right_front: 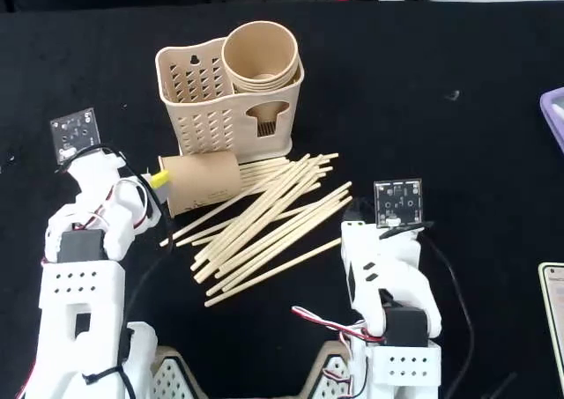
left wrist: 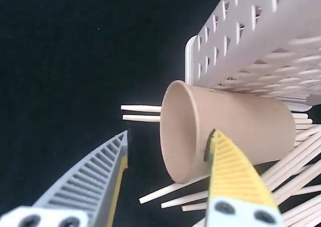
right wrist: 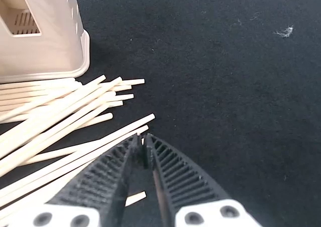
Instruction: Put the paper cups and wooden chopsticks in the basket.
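From above: left hand point(right_front: 155, 186) at the mouth of a paper cup point(right_front: 204, 181) lying on its side on the black surface point(right_front: 441, 152), directly ahead of the hand. Past that cup, a perforated beige basket point(right_front: 198, 108), upright, with stacked cups point(right_front: 260, 55) in the compartment farther from the left hand. Wooden chopsticks point(right_front: 264, 227) fanned loose on the surface between the two hands, some ends tucked under the fallen cup, others reaching the foot of the basket. Right hand point(right_front: 352, 212) just beside the near edge of the pile.

From the left wrist: left hand point(left wrist: 168, 134) partly open, gripping nothing. One yellow-edged finger point(left wrist: 233, 177) at the outer wall of the paper cup point(left wrist: 251, 132) just behind the rim, the other out in front of the open mouth and apart from it. Basket point(left wrist: 261, 41) just past the cup, close by its side. Chopsticks point(left wrist: 296, 167) beneath and beyond the cup.

From the right wrist: right hand point(right wrist: 142, 143) closed, black fingers point(right wrist: 175, 177) drawn tip to tip, nothing visible between them. Chopsticks point(right wrist: 65, 111) just beneath and ahead of the tips, spreading toward a corner of the basket point(right wrist: 50, 46) farther ahead.
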Tool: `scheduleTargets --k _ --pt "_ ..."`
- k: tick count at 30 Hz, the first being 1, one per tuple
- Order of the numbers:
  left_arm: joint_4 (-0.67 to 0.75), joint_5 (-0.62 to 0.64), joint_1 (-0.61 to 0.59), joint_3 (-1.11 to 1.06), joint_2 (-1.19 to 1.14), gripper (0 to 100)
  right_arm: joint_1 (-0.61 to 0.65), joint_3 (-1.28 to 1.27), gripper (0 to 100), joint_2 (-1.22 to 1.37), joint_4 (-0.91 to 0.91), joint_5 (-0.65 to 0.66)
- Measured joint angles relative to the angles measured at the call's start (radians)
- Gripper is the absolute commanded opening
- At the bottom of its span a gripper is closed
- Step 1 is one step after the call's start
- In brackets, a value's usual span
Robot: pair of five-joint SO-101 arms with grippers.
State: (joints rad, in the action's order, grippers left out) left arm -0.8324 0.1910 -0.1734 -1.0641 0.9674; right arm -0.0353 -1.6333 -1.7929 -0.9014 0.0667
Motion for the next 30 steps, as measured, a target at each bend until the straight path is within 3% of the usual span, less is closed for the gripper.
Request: scheduleTargets --k 3,7,14,25,30 --pt "0.002 0.0 0.068 -0.002 0.0 26 0.0 0.0 1.5 0.0 0.0 0.0" --pt "0.103 0.0 0.138 -0.063 0.0 26 0.0 0.0 1.5 0.0 0.0 0.0" --pt "0.299 0.0 0.144 -0.192 0.0 26 0.0 0.0 1.5 0.0 0.0 0.0" --pt "0.316 0.0 0.199 -0.238 0.0 25 0.002 0.0 1.5 0.0 0.0 0.0" --pt "0.316 0.0 0.269 -0.269 0.0 13 0.002 0.0 1.5 0.0 0.0 0.0"
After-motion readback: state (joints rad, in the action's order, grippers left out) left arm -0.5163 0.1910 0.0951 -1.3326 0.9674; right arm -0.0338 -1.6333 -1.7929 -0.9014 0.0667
